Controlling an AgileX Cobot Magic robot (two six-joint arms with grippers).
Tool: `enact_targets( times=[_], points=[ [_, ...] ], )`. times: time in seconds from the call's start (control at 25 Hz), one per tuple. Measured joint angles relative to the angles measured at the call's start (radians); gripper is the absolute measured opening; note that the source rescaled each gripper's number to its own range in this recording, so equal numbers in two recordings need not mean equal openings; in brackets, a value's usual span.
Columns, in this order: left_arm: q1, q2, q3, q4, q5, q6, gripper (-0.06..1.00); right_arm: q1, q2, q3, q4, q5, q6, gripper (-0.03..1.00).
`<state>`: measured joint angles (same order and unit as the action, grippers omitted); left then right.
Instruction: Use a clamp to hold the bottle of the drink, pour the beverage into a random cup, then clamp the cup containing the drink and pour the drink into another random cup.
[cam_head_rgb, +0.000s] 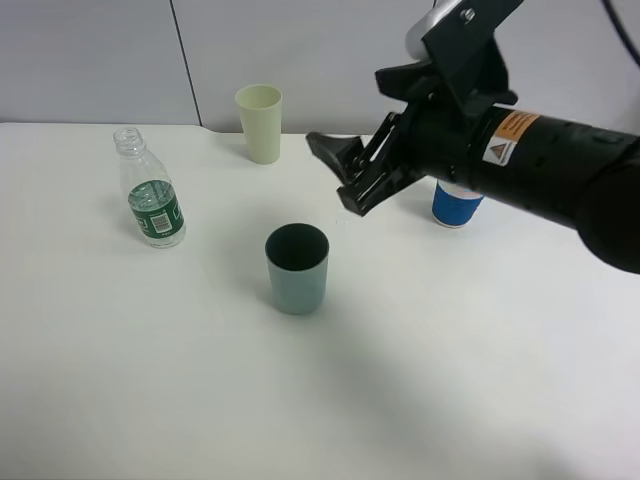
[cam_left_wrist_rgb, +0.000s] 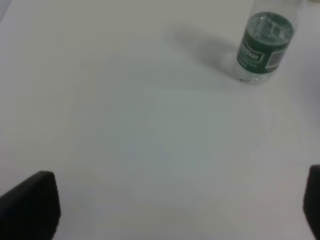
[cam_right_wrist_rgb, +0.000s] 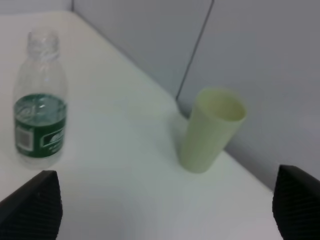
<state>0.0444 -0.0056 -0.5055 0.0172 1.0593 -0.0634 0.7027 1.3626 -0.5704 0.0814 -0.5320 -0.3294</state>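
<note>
The capless clear bottle (cam_head_rgb: 152, 195) with a green label stands upright at the table's left; it also shows in the left wrist view (cam_left_wrist_rgb: 262, 47) and the right wrist view (cam_right_wrist_rgb: 40, 120). A teal cup (cam_head_rgb: 297, 268) stands at the middle, its dark inside giving no sign of liquid. The blue-sleeved white cup (cam_head_rgb: 455, 203) is half hidden behind my right arm. My right gripper (cam_head_rgb: 335, 172) hangs open and empty in the air, right of and above the teal cup; its view (cam_right_wrist_rgb: 162, 210) faces the bottle. My left gripper (cam_left_wrist_rgb: 170, 205) is open over bare table, short of the bottle.
A pale yellow-green cup (cam_head_rgb: 260, 123) stands at the back near the wall, also in the right wrist view (cam_right_wrist_rgb: 212, 130). The white table (cam_head_rgb: 200, 400) runs back to a grey wall with a dark vertical seam (cam_head_rgb: 185, 60).
</note>
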Motion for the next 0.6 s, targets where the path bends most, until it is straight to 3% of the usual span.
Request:
enact_targets(
  times=[0.16, 0.32, 0.6],
  points=[
    [0.000, 0.000, 0.000, 0.000, 0.000, -0.001, 1.00, -0.175, -0.053, -0.004, -0.055, 0.067, 0.004, 0.51],
    [0.000, 0.000, 0.000, 0.000, 0.000, -0.001, 1.00, -0.407, -0.106, -0.005, -0.123, 0.205, 0.098, 0.52],
    [0.000, 0.000, 0.000, 0.000, 0.000, 0.002, 1.00, -0.628, -0.281, -0.005, -0.210, 0.378, 0.218, 0.52]
  ],
)
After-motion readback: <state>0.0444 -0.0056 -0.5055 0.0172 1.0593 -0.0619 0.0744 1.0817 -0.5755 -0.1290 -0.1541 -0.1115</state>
